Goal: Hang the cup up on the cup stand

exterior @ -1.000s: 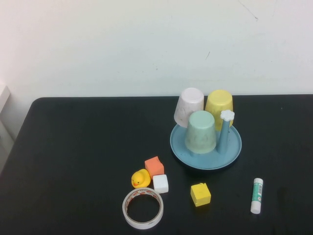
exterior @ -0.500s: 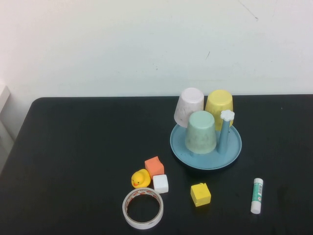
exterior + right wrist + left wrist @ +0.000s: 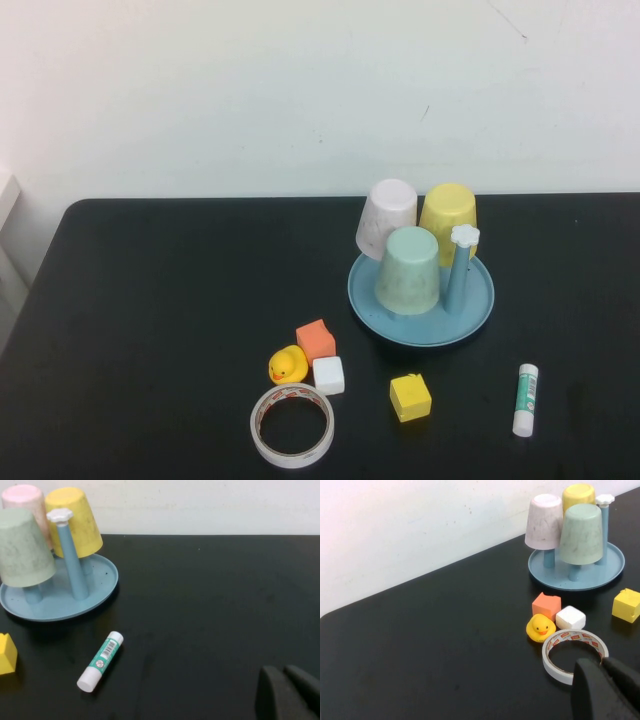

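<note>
While the cup (image 3: 409, 270) sits upside down over a post of the cup stand (image 3: 421, 322), neither arm shows in the high view. Its rim hangs clear of the blue dish, with the pinkish-white cup (image 3: 386, 218) and the yellow cup (image 3: 449, 219) inverted on posts behind it and one bare flower-capped post (image 3: 461, 268) just beside it. The left gripper (image 3: 605, 690) shows only in its wrist view, dark fingers close together and holding nothing, high over the worktop (image 3: 170, 330) by the tape roll (image 3: 574, 649), well apart from the cup. The right gripper (image 3: 287, 692) likewise has its fingers together and empty, far from the stand, beyond the glue stick (image 3: 100, 661).
</note>
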Motion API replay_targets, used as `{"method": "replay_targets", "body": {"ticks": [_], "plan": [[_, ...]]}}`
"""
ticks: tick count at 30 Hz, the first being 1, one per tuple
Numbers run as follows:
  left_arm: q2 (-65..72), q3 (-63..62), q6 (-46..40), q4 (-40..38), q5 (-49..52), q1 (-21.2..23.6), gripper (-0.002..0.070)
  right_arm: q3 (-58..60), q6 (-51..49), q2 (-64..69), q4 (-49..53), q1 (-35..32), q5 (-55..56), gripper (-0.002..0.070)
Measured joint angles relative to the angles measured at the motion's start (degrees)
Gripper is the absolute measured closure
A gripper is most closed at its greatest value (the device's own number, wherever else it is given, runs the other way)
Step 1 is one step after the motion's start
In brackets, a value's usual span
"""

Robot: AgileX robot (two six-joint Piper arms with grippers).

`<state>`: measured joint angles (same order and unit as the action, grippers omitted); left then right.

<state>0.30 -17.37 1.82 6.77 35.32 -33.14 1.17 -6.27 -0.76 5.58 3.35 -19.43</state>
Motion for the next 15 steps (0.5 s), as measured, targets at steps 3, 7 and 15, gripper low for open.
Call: {"method": "replay_targets", "body": {"ticks": [3, 7, 15], "plan": [[0.0, 1.2, 0.0, 0.3, -1.7, 0.1, 0.0676, 0.0, 0.0, 0.0, 0.0, 0.0, 0.0, 0.0676], [0.0, 4.6, 0.4, 1.0, -7.6, 4.5, 0.0676, 0.0, -0.1, 0.0, 0.0, 0.0, 0.0, 0.0676], [-0.4, 13.7, 1.0, -1.8, -22.6, 24.6, 0.0676, 0.0, -0.1, 0.0, 0.0, 0.0, 0.0, 0.0676]]}}
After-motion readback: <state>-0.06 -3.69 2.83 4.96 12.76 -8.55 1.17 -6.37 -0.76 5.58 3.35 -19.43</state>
